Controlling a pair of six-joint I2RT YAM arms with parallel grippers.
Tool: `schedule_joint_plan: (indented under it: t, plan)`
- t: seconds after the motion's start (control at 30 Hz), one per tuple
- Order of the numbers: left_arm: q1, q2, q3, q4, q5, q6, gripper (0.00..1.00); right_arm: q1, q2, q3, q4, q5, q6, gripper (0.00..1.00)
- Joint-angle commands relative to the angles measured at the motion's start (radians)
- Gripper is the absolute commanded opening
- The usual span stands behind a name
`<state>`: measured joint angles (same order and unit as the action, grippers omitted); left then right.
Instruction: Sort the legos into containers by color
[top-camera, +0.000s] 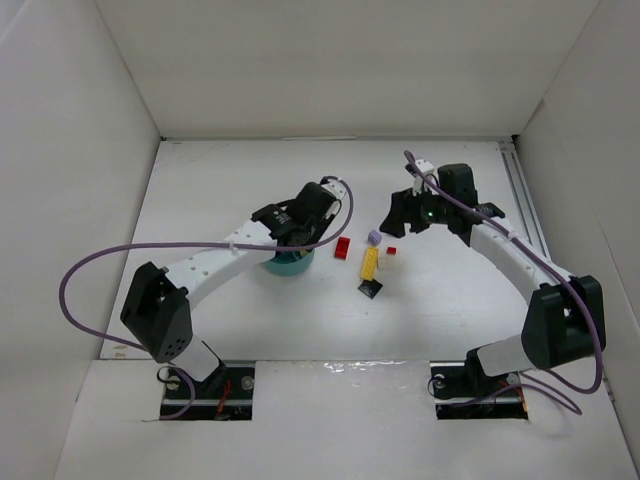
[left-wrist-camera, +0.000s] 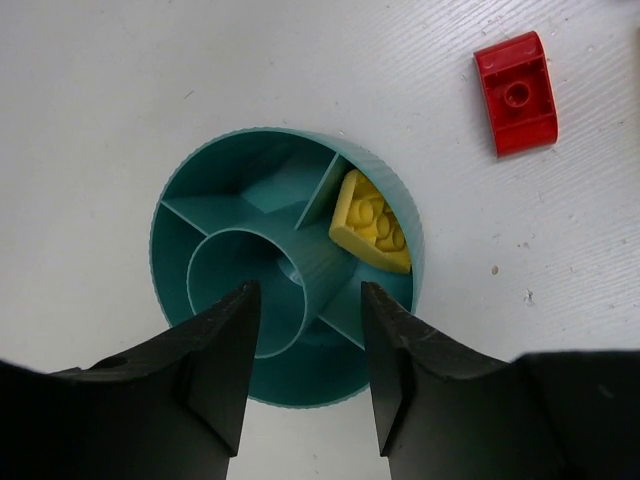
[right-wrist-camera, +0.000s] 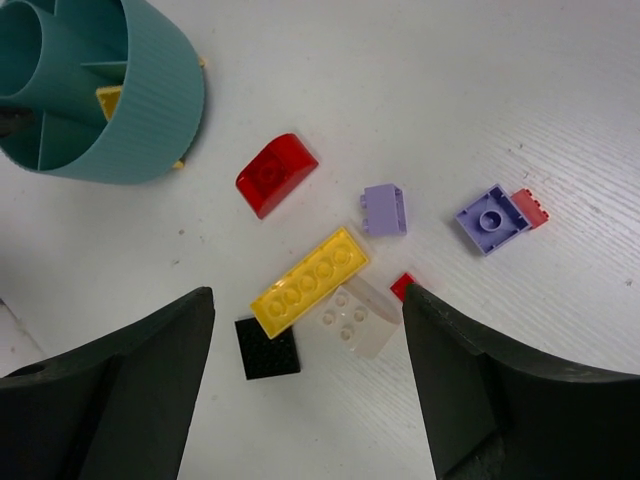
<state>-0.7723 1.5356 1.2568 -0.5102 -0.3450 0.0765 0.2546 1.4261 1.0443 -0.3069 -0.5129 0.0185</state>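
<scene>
A teal round plastic dish (left-wrist-camera: 300, 382) with a ribbed outer wall stands on the white bench (top-camera: 230, 190). In the top view it is mostly hidden under the left wrist. Thin walls split it into wedge sections around a central round cup. The wedge nearest the loose bricks holds a yellow studded angular brick (left-wrist-camera: 370, 222), tilted against the outer wall. The left jaws hang directly above the dish, released and empty.

A glossy red curved-top brick (right-wrist-camera: 276, 173) lies on the bench near the dish, apart from it. Beyond it is a loose cluster of pieces:
- A long yellow brick (right-wrist-camera: 310, 280) lies flat.
- A translucent whitish brick (right-wrist-camera: 358, 315) touches its long side.
- A black square plate (right-wrist-camera: 268, 348) sits at its near end.
- A small lavender brick (right-wrist-camera: 384, 209) lies just beside the yellow one.
- A lavender square plate with one round stud (right-wrist-camera: 491, 218) touches a pale red piece (right-wrist-camera: 530, 208).
- A tiny red piece (right-wrist-camera: 402, 286) shows at the edge of one finger.

The right jaws hover over this cluster, spread wide and gripping nothing.
</scene>
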Motion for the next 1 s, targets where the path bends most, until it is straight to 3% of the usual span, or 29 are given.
schedule_joint_plan:
  t: [0.0, 0.13, 0.27, 0.37, 0.4, 0.5, 0.53, 0.63, 0.77, 0.97]
  plan:
    - [-0.002, -0.058, 0.052, -0.010, -0.046, -0.023, 0.42, 0.002, -0.023, 0.000, -0.029, -0.053, -0.040, 0.80]
    - [0.039, -0.117, 0.110, 0.061, -0.036, -0.023, 0.43, 0.043, -0.032, 0.000, -0.083, -0.101, -0.069, 0.71]
    - [0.085, -0.187, 0.183, 0.127, 0.070, -0.014, 0.52, 0.113, -0.052, -0.042, -0.170, -0.131, -0.240, 0.64]
    - [0.097, -0.187, 0.260, 0.118, 0.147, 0.005, 0.65, 0.161, -0.052, -0.052, -0.239, -0.131, -0.473, 0.59]
    - [0.131, -0.187, 0.279, 0.102, 0.185, 0.022, 0.68, 0.170, -0.021, -0.026, -0.279, -0.131, -0.652, 0.59]
    - [0.204, -0.177, 0.338, 0.082, 0.345, 0.058, 0.83, 0.179, 0.034, 0.019, -0.458, -0.092, -0.981, 0.67]
    - [0.264, -0.149, 0.357, 0.055, 0.394, 0.068, 0.86, 0.166, 0.069, 0.043, -0.484, -0.082, -1.190, 0.69]
    - [0.387, -0.086, 0.449, 0.001, 0.587, 0.056, 0.93, 0.115, 0.175, 0.153, -0.596, -0.073, -1.549, 0.72]
    - [0.500, -0.043, 0.513, -0.050, 0.794, 0.000, 0.95, 0.094, 0.372, 0.396, -0.848, -0.039, -1.806, 0.75]
    - [0.510, -0.098, 0.469, -0.021, 0.707, 0.019, 0.99, 0.103, 0.497, 0.538, -0.905, -0.064, -2.000, 0.74]
